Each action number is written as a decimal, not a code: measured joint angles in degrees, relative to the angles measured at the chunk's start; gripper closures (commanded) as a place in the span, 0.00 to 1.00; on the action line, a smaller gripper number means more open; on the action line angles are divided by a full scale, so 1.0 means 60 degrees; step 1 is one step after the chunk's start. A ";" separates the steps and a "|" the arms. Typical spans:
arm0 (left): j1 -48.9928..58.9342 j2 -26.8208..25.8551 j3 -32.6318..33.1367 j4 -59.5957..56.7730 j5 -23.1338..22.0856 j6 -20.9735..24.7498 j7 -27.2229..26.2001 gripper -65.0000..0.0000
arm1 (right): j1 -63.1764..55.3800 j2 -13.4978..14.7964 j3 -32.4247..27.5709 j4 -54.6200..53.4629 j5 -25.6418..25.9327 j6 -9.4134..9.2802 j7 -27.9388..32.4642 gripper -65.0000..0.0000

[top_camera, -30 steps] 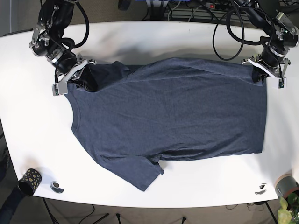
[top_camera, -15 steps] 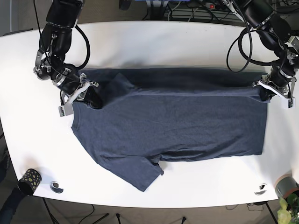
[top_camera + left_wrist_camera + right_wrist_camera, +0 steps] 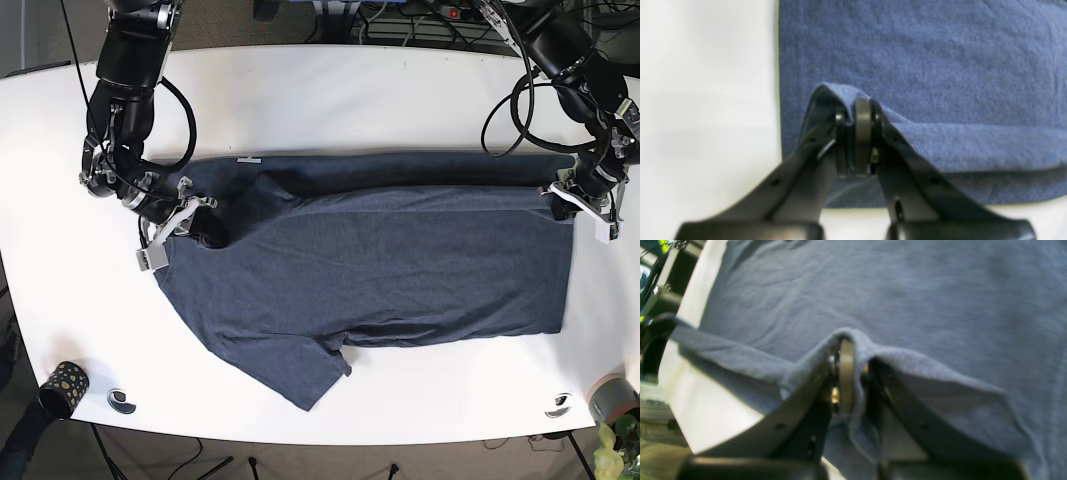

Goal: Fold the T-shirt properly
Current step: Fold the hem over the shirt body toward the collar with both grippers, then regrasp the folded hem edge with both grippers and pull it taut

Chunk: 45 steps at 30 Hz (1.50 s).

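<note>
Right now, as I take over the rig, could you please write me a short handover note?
Left pincer: shut on the shirt at its hem corner, far side.
Right pincer: shut on the shirt at the shoulder end, far side.
Shirt: spread flat on the table, collar toward the right arm; the far long edge is lifted and partly carried over the body, and the near sleeve lies unfolded.
Done: both grasps, first lengthwise fold begun.
Left: lay that fold down, release, fold the near side and sleeve, then fold across.
</note>
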 measured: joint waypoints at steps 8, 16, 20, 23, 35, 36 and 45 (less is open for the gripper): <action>-0.0233 -0.0390 0.0670 -0.0692 0.0044 0.0004 -0.0397 0.99 | 0.0608 -0.0004 0.0007 -0.0022 -0.0809 -0.0055 0.0025 1.00; -0.0237 -0.0579 0.1202 -0.0688 0.0015 0.0007 -0.0521 0.57 | 0.0703 -0.0036 0.0044 -0.0022 -0.1800 -0.0058 0.0004 0.43; -0.0291 -0.0812 0.1508 -0.0685 0.0011 0.0007 -0.0557 0.42 | 0.0714 0.0029 0.0058 0.0000 -0.1865 -0.0058 0.0007 0.17; -0.0291 -0.0867 0.1588 -0.0699 0.0200 0.0007 -0.0703 0.41 | 0.0652 0.0251 0.0044 0.0007 -0.1829 -0.0022 0.0004 0.14; 0.0780 -0.1279 0.2878 -0.0732 0.2273 -0.0069 -0.3963 0.42 | -0.0576 0.1392 0.0783 0.0754 -0.1931 -0.0055 0.0036 0.19; 0.0933 -0.1290 0.2856 -0.0754 0.2350 -0.0073 -0.4153 0.42 | -0.0678 0.1566 0.0772 0.0743 -0.1934 -0.0051 0.0036 0.19; 0.1486 -0.1093 0.1920 -0.0991 0.2368 0.0004 -0.6371 0.42 | -0.1107 0.1719 0.0820 0.0685 -0.3810 -0.0055 0.0780 0.19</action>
